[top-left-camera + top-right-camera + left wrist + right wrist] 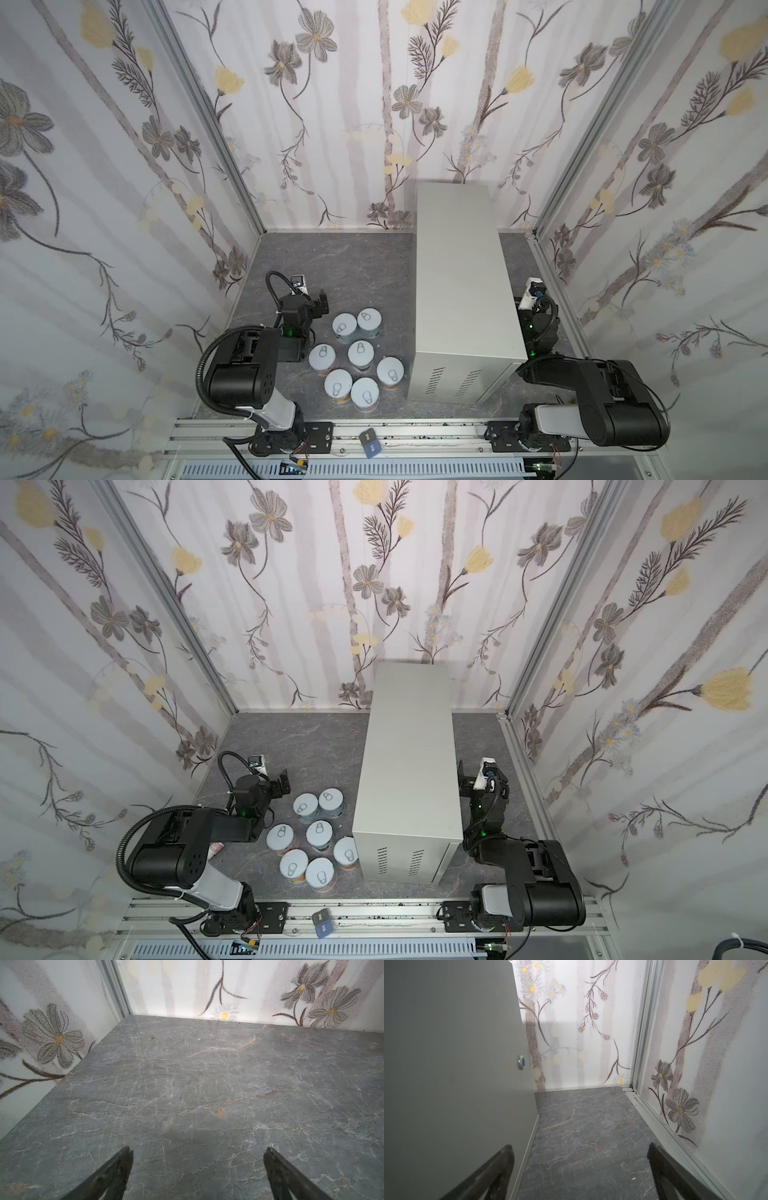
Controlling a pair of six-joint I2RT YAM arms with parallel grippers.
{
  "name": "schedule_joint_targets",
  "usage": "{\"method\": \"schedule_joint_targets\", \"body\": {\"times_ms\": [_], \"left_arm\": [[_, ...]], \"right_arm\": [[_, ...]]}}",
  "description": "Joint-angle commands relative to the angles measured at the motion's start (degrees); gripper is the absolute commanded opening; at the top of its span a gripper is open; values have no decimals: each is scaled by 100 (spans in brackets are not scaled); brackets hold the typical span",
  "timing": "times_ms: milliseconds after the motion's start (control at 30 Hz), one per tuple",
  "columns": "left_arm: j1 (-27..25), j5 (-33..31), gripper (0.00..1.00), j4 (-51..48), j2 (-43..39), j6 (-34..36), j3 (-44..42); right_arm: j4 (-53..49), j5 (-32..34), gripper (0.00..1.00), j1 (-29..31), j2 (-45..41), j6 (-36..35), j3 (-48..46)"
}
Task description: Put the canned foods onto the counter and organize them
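Beside the counter (457,270), seven cans (360,353) stand; left fingers (112,1174) and right fingers (492,1172) spread apart.

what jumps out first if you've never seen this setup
The seven canned foods huddle upright on the dark marbled floor, just left of the counter, the tall light-grey box whose flat top is bare. Loud floral wallpaper wraps all three walls. The left gripper and right gripper both stand open and empty, one on each side of the counter.
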Motion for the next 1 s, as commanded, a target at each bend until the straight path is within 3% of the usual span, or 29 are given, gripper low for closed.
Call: {"method": "schedule_joint_targets", "body": {"times_ms": [0, 700, 800, 967], "left_arm": [[7, 85, 100, 11, -24, -72, 33], [200, 521, 100, -114, -39, -163, 98], [191, 490, 100, -606, -324, -165, 223], [191, -109, 100, -2713, -818, -599, 1065]], "right_arm": [[110, -42, 100, -5, 27, -47, 44], [113, -59, 100, 4, 23, -77, 44], [113, -59, 100, 8, 23, -80, 43], [113, -59, 100, 11, 23, -78, 44]]}}
